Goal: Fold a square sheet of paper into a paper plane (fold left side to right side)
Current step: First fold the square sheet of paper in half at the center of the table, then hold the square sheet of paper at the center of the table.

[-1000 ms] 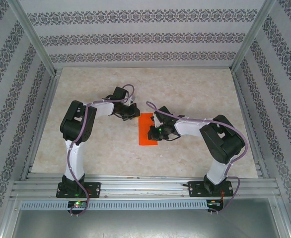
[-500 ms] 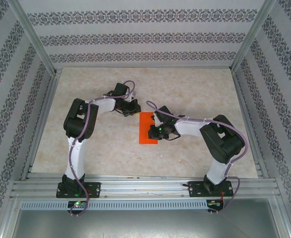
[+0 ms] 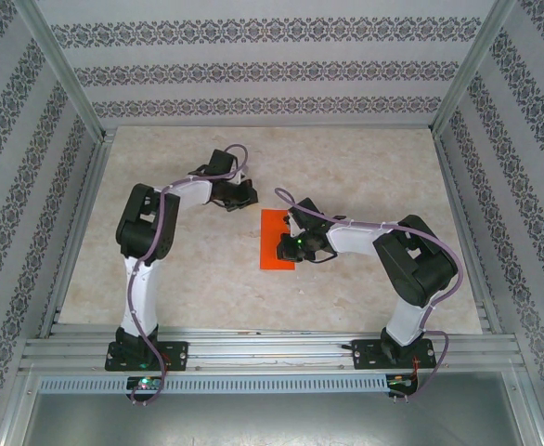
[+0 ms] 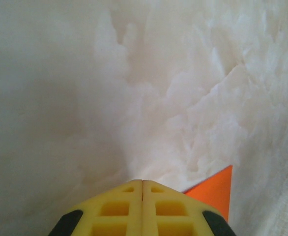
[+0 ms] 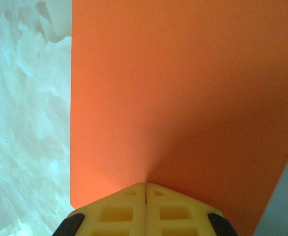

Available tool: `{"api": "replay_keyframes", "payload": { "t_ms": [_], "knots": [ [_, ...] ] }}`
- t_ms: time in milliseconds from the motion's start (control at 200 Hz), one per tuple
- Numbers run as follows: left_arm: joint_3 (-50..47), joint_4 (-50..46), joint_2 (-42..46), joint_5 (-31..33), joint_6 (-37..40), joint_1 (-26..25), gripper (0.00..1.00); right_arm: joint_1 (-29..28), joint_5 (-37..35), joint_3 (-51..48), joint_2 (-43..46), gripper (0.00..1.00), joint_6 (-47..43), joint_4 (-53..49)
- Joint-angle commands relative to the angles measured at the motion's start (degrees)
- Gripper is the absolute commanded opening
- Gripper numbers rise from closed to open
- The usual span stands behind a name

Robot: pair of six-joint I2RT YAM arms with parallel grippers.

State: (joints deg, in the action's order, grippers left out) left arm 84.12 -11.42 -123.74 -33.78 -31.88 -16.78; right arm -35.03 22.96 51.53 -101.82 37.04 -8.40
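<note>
One orange sheet (image 3: 270, 253), right edge hidden under right end effector (image 5: 145, 187)

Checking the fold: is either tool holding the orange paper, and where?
Nothing is gripped. The right tool, shut, rests its tips on the orange paper, apparently pressing it flat. The left tool is shut and empty beside it.

The counter (image 3: 365, 167) is a pale cream surface with a cloudy, marbled pattern, matte and even from side to side. Directly on it, near its middle, lies one bright orange sheet of paper (image 3: 270, 253), plain and unmarked, narrower than it is long, with its long sides running from the near edge toward the far one. In the right wrist view its left edge is straight and sharp against the marbling.
</note>
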Motion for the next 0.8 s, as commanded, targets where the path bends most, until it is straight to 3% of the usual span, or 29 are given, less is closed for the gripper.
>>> {"api": "replay_keyframes", "payload": {
  "t_ms": [0, 185, 330, 685, 799],
  "knots": [
    [-2.7, -0.3, 8.4, 1.5, 2.5, 1.0, 0.0, 0.1, -2.6, -1.6, -2.6, 0.0, 2.0, -3.0],
    [-13.9, -0.3, 18.7, -1.5, 0.1, -1.4, 0.0, 0.1, -2.5, -1.3, -2.7, 0.0, 2.2, -0.7],
    [-21.3, 2.8, 21.5, -5.0, -4.3, -4.8, 0.0, 0.0, -2.6, -1.3, -2.6, 0.0, 2.1, -0.3],
    [-19.0, 6.2, 13.2, -7.7, -6.4, -9.1, 0.0, 0.0, -2.7, -1.3, -3.0, 0.0, 1.5, -0.9],
    [-18.3, 5.5, 11.3, -5.9, -6.2, -9.1, 0.0, 0.0, -2.7, -1.3, -2.8, 0.0, 1.3, -1.0]
  ]
}}
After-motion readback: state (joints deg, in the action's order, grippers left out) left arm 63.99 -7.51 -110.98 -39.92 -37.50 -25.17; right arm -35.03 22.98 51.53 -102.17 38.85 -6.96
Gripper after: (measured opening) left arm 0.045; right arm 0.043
